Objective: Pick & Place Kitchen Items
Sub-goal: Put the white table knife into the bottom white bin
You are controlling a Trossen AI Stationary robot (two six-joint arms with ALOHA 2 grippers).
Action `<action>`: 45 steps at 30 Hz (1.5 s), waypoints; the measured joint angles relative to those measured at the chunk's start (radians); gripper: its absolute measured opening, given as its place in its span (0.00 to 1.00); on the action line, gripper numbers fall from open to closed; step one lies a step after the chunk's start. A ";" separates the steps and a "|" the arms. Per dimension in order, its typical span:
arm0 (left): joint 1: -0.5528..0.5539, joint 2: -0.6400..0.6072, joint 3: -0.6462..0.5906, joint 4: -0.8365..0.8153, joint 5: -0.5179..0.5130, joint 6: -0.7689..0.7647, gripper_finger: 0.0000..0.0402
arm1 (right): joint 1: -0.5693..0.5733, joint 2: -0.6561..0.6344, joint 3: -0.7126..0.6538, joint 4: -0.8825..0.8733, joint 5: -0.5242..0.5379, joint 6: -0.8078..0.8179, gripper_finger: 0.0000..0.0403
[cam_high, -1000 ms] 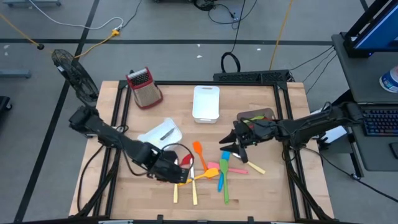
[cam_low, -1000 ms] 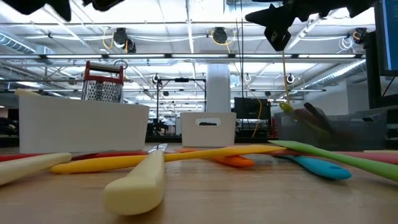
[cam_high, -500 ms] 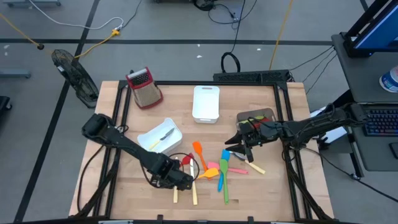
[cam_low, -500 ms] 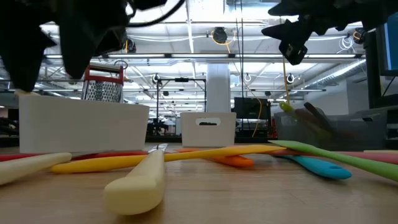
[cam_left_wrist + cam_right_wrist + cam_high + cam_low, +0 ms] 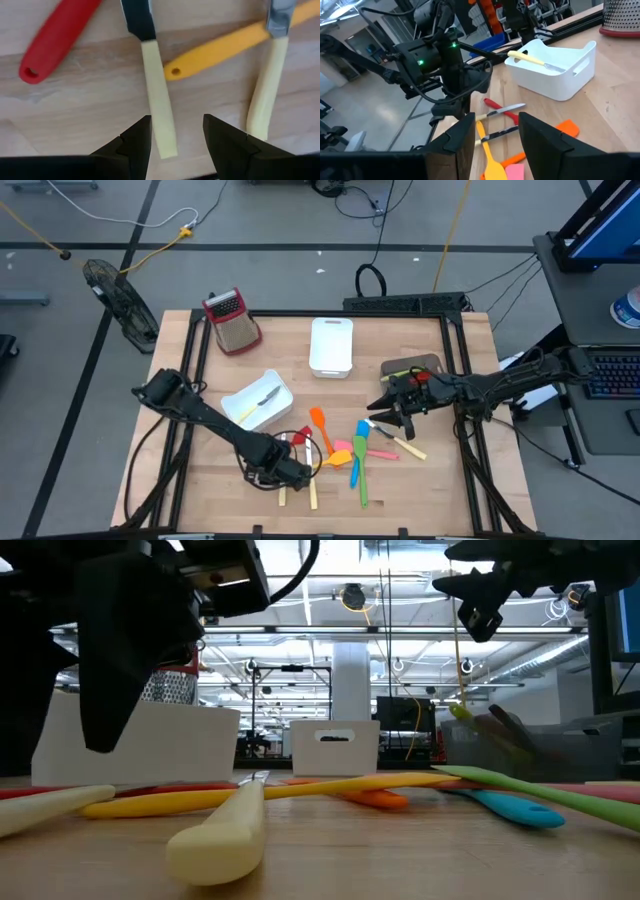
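Cream-handled knife (image 5: 157,100) is sitting right in front of the left gripper (image 5: 175,140) in the left wrist view; the handle's end is lying in the gap between the two dark fingers (image 5: 137,140), which are standing apart with nothing clamped and not touching it as far as I can see. Just beside it a second cream-handled knife (image 5: 267,95) is lying with a yellow spatula handle (image 5: 225,50) crossing under its blade, and a red handle (image 5: 55,42) is resting off to the other side. From above, the left gripper (image 5: 285,472) is hovering low at the near end of the wooden table (image 5: 430,480), over the utensil pile.

Going a bit farther in, an orange spatula (image 5: 320,425), a blue one (image 5: 358,450), a green one (image 5: 361,470) and a pink one (image 5: 342,457) are lying fanned out in the middle. The right gripper (image 5: 385,412) is hanging over the far right edge of that bunch, jaws parted and empty.

Beyond that a white bin (image 5: 258,400) is holding one utensil, then another white bin (image 5: 331,346) and a metal grater (image 5: 232,322) are standing at the back.
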 joint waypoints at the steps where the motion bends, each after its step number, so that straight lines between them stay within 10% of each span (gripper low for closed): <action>1: 0.000 0.000 0.000 -0.007 -0.006 -0.004 0.45 | 0.000 -0.002 0.000 -0.003 0.000 -0.002 0.36; 45: 0.002 0.109 -0.006 0.088 0.101 -0.034 0.45 | -0.105 -0.219 0.001 -0.221 -0.005 -0.115 0.35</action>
